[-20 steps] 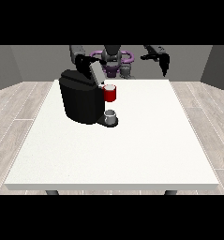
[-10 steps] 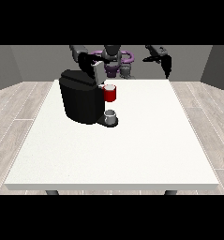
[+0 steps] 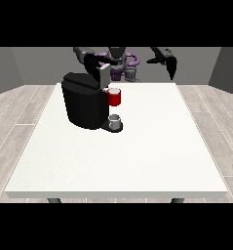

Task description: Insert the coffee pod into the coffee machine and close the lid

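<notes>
1. The machine stands on the surface at about 10 o'clock from its middle, with a red thing at the machine on its front and a grey thing on the base below it. I cannot tell that grey thing for the pod, and the pod shows plainly nowhere else.
2. What has changed: a second ago the hand at the view's left was down at the machine's top by the raised lid; now it sits a little further to the view's right, against the lid at the right end of the machine's top. Its fingers are too dark against the machine to read, so I cannot tell how they lie.
3. The hand at the view's right has shifted only slightly. It hangs in the air beyond the surface's far edge at about 1 o'clock, well apart from the machine, fingers pointing down and relaxed, holding nothing.
4. My reading: the lid looks up rather than shut, so closing it is probably the step in hand.
</notes>
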Robot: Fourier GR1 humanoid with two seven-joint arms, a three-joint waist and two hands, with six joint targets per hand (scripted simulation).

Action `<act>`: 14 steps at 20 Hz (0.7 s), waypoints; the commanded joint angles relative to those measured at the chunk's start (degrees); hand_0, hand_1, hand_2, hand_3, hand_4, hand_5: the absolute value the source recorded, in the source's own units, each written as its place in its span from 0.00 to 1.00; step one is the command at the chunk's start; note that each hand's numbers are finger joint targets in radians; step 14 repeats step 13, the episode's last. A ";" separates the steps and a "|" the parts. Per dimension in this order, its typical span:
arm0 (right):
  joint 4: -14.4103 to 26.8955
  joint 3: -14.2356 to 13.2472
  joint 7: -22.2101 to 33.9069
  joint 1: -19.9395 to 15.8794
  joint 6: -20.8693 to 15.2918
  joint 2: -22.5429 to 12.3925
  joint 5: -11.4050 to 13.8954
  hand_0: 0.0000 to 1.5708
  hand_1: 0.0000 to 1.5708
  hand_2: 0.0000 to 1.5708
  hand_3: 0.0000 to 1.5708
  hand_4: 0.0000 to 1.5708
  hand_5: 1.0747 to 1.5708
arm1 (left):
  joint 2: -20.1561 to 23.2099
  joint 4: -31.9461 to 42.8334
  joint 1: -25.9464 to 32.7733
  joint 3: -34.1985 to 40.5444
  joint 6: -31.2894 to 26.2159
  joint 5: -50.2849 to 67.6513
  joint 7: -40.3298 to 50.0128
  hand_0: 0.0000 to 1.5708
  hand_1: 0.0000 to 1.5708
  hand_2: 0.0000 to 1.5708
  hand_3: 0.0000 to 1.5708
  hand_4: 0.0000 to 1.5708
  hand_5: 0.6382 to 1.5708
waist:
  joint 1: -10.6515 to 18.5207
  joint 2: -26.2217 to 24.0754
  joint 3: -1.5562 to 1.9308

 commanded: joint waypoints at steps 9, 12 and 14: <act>-7.70 11.95 -10.21 11.21 0.95 7.81 -4.48 0.00 0.00 0.00 0.00 0.17 1.00 | -2.55 -0.35 4.72 -2.21 0.72 -0.75 -2.34 0.00 0.00 0.00 0.00 0.12 1.00 | -1.52 -7.84 -0.75; -9.98 10.82 -15.08 19.87 4.82 7.90 -4.64 0.00 0.00 0.00 0.00 0.16 1.00 | -1.36 1.27 6.49 1.48 2.00 0.76 -3.87 0.00 0.00 0.00 0.00 0.12 1.00 | -7.39 -7.97 -0.75; -12.21 13.37 -10.28 20.01 2.37 7.91 -7.53 0.00 0.00 0.00 0.00 0.10 1.00 | -2.20 2.43 6.62 0.43 4.11 -1.46 -4.13 0.00 0.00 0.00 0.00 0.12 1.00 | -8.02 -9.96 -0.76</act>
